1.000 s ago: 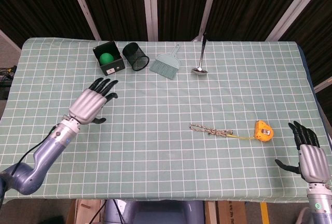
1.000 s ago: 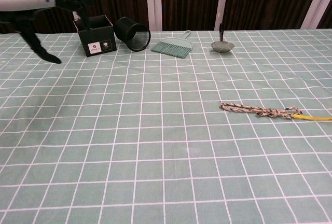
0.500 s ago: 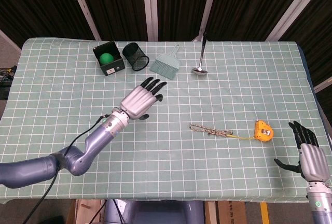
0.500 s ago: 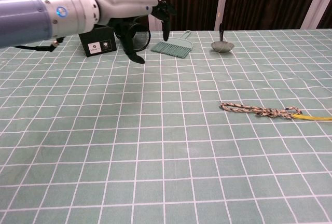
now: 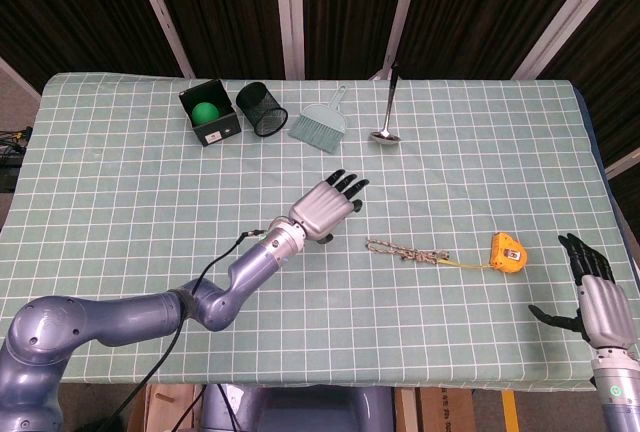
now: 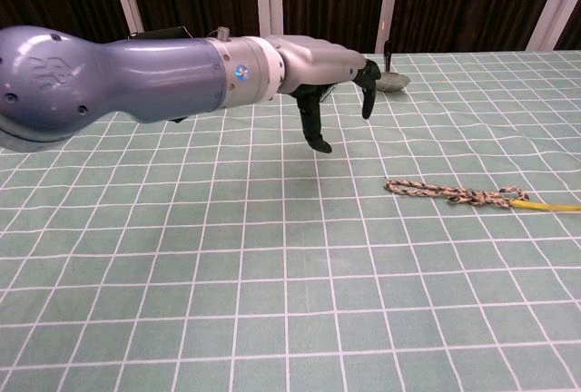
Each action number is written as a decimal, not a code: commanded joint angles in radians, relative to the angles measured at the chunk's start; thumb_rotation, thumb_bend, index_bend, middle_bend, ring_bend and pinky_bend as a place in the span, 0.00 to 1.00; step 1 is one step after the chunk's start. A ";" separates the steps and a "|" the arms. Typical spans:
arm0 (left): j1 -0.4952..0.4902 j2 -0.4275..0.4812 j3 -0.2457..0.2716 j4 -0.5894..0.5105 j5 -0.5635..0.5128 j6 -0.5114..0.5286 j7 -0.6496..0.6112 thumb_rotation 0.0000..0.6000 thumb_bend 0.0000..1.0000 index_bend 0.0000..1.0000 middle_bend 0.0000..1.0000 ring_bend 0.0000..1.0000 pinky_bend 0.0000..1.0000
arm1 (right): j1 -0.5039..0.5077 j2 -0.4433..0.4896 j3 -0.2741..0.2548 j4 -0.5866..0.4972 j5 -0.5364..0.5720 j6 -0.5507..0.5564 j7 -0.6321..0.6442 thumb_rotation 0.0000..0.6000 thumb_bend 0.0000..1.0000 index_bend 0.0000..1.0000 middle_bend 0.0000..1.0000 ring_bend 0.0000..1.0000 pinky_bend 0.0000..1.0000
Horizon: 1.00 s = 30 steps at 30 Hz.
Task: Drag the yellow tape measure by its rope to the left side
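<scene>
Left hand: the left hand (image 5: 325, 208) is hanging above the table (image 5: 120, 182) with its fingers spread and holding nothing. It is reaching out over the middle of the cloth.
Rope: the rope (image 5: 408, 251) is lying flat on the table, near the left hand, a little to the right of it and closer to the robot. The hand is not touching it.
Tape measure: the yellow tape measure (image 5: 507, 253) is sitting at the rope's far right end, well apart from the left hand. A thin yellow strip (image 6: 549, 204) is joining it to the rope.
Right hand: the right hand (image 5: 601, 304) is waiting by the table's right front corner, fingers apart, holding nothing.
What is different: one second ago the left hand was far over on the left side of the table. Now it is much closer to the rope. The rope and tape measure are lying in the same spot.
Room to move: the cloth to the left of the rope is open all the way across. The black box (image 5: 211, 112), mesh cup (image 5: 263, 108), little brush (image 5: 321, 124) and ladle (image 5: 387, 104) are sitting along the back edge, well apart from the rope.
</scene>
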 commanded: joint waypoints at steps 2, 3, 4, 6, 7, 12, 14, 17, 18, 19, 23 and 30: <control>-0.046 -0.045 0.008 0.048 -0.021 -0.025 0.000 1.00 0.28 0.36 0.02 0.00 0.00 | 0.000 0.003 0.002 -0.003 0.003 -0.002 0.003 1.00 0.12 0.00 0.00 0.00 0.00; -0.054 -0.053 0.009 0.056 -0.025 -0.029 -0.001 1.00 0.28 0.37 0.02 0.00 0.00 | 0.000 0.003 0.002 -0.003 0.004 -0.003 0.004 1.00 0.12 0.00 0.00 0.00 0.00; -0.061 -0.060 0.011 0.065 -0.029 -0.032 -0.002 1.00 0.29 0.38 0.02 0.00 0.00 | 0.000 0.004 0.002 -0.003 0.005 -0.004 0.005 1.00 0.12 0.00 0.00 0.00 0.00; -0.075 -0.078 0.014 0.084 -0.039 -0.037 -0.006 1.00 0.30 0.41 0.03 0.00 0.00 | 0.001 0.005 0.003 -0.003 0.008 -0.006 0.007 1.00 0.12 0.00 0.00 0.00 0.00; -0.080 -0.085 0.015 0.092 -0.042 -0.038 -0.008 1.00 0.31 0.42 0.03 0.00 0.00 | 0.001 0.005 0.004 -0.003 0.010 -0.006 0.008 1.00 0.12 0.00 0.00 0.00 0.00; -0.104 -0.117 0.024 0.131 -0.051 -0.040 -0.021 1.00 0.34 0.45 0.04 0.00 0.00 | 0.000 0.009 0.006 -0.004 0.016 -0.009 0.017 1.00 0.12 0.00 0.00 0.00 0.00; -0.112 -0.130 0.029 0.149 -0.056 -0.044 -0.026 1.00 0.34 0.46 0.04 0.00 0.00 | 0.000 0.010 0.006 -0.005 0.014 -0.008 0.019 1.00 0.12 0.00 0.00 0.00 0.00; -0.122 -0.150 0.036 0.174 -0.062 -0.050 -0.036 1.00 0.35 0.45 0.05 0.00 0.00 | -0.001 0.011 0.006 -0.006 0.014 -0.007 0.021 1.00 0.12 0.00 0.00 0.00 0.00; -0.125 -0.157 0.037 0.182 -0.063 -0.052 -0.039 1.00 0.36 0.45 0.05 0.00 0.00 | -0.001 0.011 0.007 -0.006 0.014 -0.007 0.022 1.00 0.12 0.00 0.00 0.00 0.00; -0.128 -0.163 0.038 0.190 -0.064 -0.052 -0.042 1.00 0.36 0.46 0.05 0.00 0.00 | -0.002 0.011 0.007 -0.006 0.015 -0.007 0.022 1.00 0.12 0.00 0.00 0.00 0.00; -0.141 -0.190 0.037 0.222 -0.061 -0.051 -0.057 1.00 0.37 0.46 0.06 0.00 0.00 | -0.002 0.013 0.009 -0.006 0.019 -0.008 0.026 1.00 0.12 0.00 0.00 0.00 0.00; -0.163 -0.221 0.040 0.276 -0.053 -0.064 -0.080 1.00 0.38 0.48 0.06 0.00 0.00 | -0.002 0.015 0.010 -0.006 0.021 -0.012 0.036 1.00 0.12 0.00 0.00 0.00 0.00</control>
